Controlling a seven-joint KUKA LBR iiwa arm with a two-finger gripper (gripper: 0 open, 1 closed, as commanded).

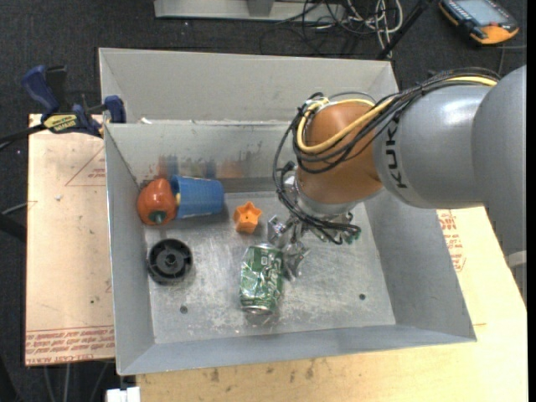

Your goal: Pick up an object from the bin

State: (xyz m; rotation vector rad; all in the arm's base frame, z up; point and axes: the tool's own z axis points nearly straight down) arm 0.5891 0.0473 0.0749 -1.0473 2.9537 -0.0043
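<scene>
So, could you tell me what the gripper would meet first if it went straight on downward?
Probably the upper end of the crushed green can, which lies just below-left of the gripper in the middle of the bin. Depth is unclear from above: it may instead touch bare floor right beside the can.

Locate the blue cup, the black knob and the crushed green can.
blue cup (pixel 199 198): camera view, side wall.
black knob (pixel 170 260): camera view, top face.
crushed green can (pixel 261 281): camera view, middle of body.
</scene>
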